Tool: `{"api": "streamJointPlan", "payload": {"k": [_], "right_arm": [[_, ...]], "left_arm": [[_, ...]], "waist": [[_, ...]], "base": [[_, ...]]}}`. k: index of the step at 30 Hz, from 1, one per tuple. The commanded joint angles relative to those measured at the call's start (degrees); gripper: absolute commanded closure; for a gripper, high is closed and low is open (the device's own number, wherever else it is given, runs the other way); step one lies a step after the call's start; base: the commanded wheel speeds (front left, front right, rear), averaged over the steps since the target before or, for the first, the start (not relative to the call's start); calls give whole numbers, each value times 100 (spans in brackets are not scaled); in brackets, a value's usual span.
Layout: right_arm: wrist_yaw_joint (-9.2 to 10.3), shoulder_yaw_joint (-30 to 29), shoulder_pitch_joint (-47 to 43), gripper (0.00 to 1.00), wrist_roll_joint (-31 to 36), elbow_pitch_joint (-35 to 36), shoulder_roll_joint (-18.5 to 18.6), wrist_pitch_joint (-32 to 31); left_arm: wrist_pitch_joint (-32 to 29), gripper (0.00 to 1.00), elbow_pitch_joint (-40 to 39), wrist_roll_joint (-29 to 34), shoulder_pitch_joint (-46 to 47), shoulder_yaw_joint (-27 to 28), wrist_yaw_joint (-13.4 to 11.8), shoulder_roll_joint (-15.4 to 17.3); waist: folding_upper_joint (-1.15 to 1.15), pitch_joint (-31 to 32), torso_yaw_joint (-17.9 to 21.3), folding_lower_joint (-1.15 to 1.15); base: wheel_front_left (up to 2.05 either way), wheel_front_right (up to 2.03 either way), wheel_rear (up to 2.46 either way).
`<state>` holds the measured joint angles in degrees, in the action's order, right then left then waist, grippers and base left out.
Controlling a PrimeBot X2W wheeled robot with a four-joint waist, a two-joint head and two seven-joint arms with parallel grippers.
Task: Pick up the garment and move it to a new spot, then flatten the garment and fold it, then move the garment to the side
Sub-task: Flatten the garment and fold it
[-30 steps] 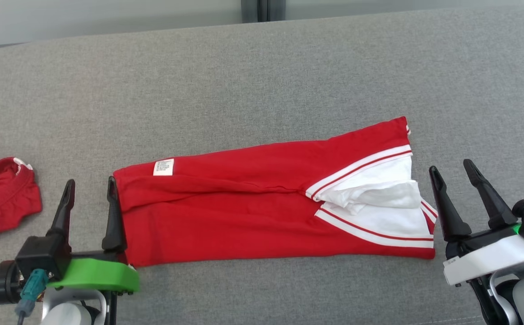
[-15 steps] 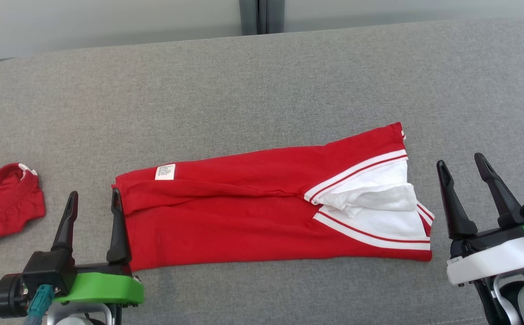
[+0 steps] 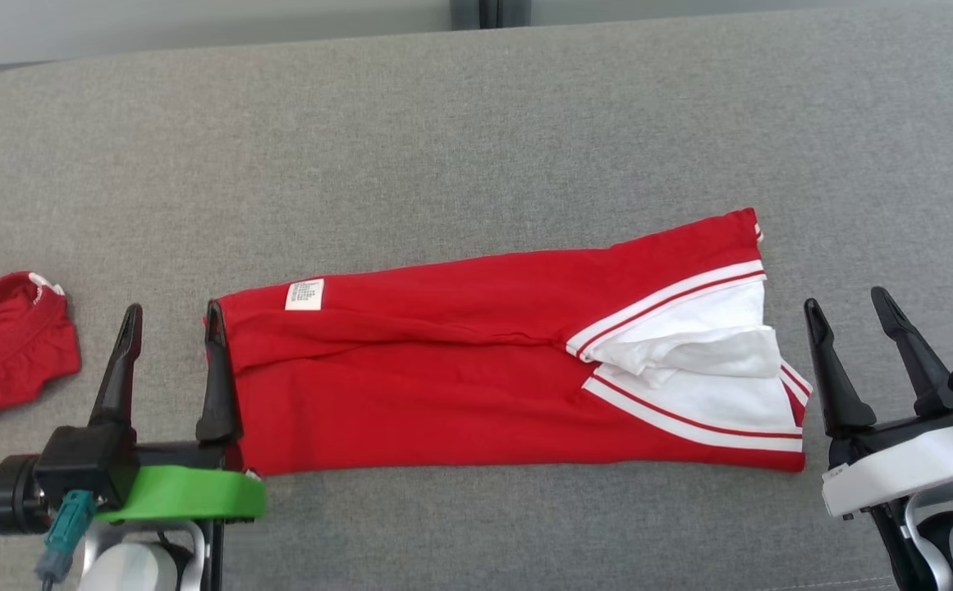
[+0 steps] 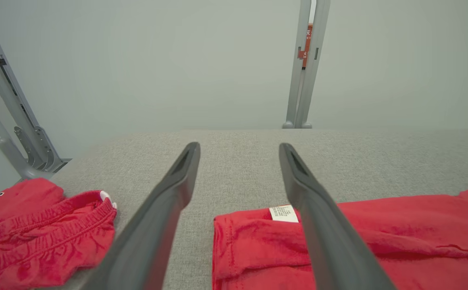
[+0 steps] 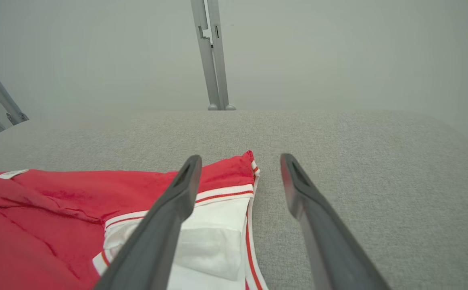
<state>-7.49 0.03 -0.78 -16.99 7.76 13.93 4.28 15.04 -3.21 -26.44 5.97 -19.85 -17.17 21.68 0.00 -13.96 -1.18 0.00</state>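
Note:
The garment (image 3: 460, 377) is red with white striped trim and lies folded into a long band across the grey surface (image 3: 476, 148); a white label (image 3: 304, 295) sits near its left end. My left gripper (image 3: 172, 318) stands open at the garment's left edge, its right finger against the cloth edge, nothing held. In the left wrist view the garment (image 4: 379, 237) lies under the right finger (image 4: 322, 225). At the garment's white right end, my right gripper (image 3: 845, 302) is open and just clear of the cloth. The right wrist view shows the trim (image 5: 221, 193) beside the left finger (image 5: 165, 225).
A second red cloth (image 3: 0, 361) lies crumpled at the left edge of the surface, also seen in the left wrist view (image 4: 36, 237). Grey metal posts (image 4: 304, 64) stand behind the far edge against a pale wall. Bare grey fabric stretches beyond the garment.
The head camera has shifted slightly, so the whole picture moved. Both grippers stay open beside the garment's two ends, and the garment keeps its shape.

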Motion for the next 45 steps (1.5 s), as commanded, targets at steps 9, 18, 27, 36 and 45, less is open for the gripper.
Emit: {"api": "streamJointPlan", "payload": {"k": [9,18,27,36,45], "right_arm": [[0,214,597,0,-247,-1181,104,85],[0,685,1032,49,-602,-2650,74,256],[7,568,957,100,-862,-2634,309,489],[4,-380,623,100,-803,-2309,625,253],[2,130,866,100,-357,-1005,574,-763]], "left_arm": [[17,0,24,218,586,96,314,-234],[17,0,196,440,750,249,606,-434],[17,0,270,544,483,433,663,-570],[17,0,282,636,246,485,665,-638],[17,0,302,664,109,466,632,-667]], "waist": [[0,-828,-376,0],[0,-897,-451,0],[0,-587,-318,0],[0,-236,-178,0],[0,54,-73,0]], "base": [[0,0,0],[0,0,0],[0,0,0],[0,0,0],[0,0,0]]}}
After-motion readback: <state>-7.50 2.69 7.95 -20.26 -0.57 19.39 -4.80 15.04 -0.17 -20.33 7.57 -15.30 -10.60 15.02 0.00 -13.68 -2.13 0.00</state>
